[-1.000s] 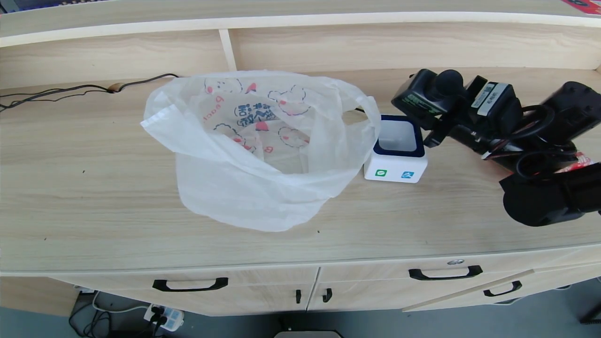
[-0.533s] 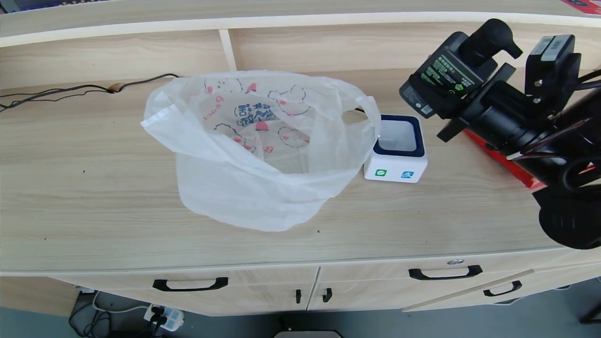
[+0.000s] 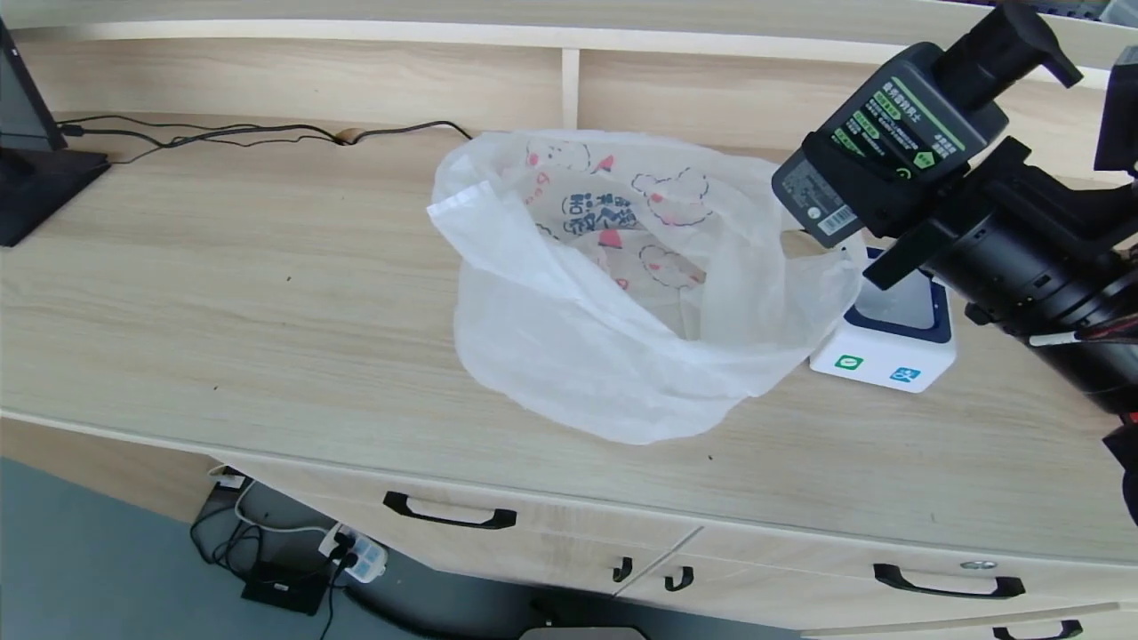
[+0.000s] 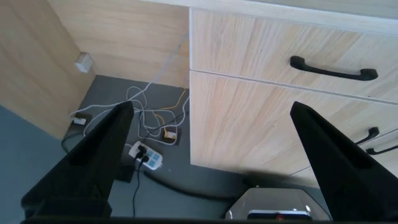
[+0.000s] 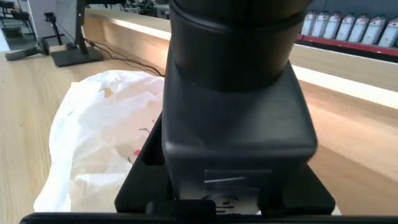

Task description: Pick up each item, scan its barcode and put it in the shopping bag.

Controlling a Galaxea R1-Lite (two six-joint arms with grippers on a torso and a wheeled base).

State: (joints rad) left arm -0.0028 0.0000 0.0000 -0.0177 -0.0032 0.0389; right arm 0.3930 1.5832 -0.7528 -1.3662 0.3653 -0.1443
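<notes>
Between the fingers of my right gripper (image 3: 942, 209), which are pressed in on its body, sits the black bottle (image 3: 889, 147). It is tilted, with its dark cap pointing up and away from the wrist and its barcode (image 3: 834, 220) at the corner farthest from the cap. Directly beneath the gripper and partly hidden by it stands the white barcode scanner (image 3: 889, 356) with its dark blue rim, on the wooden counter (image 3: 222, 293); the bottle hangs above the scanner's window, not against it. Beside the gripper, toward my left and touching the scanner's side, the shopping bag (image 3: 622, 293) stands open and slumped, its thin film sagging at the near rim. My left gripper (image 4: 211, 155) is spread wide with nothing in it, hanging low in front of the drawer fronts (image 4: 267, 93). My main worry is the scan. The barcode seems to face up toward my head camera instead of down at the window, so a plain descent may read nothing unless I roll the wrist first. That roll is a risk in itself, because the bottle looks smooth and I cannot tell how deep the fingers sit on it, so it could slip. The bag is another risk: its loose edge lies right against the scanner, and a careless sweep across could snag the film, drag the bag or fold its mouth shut before the drop.
</notes>
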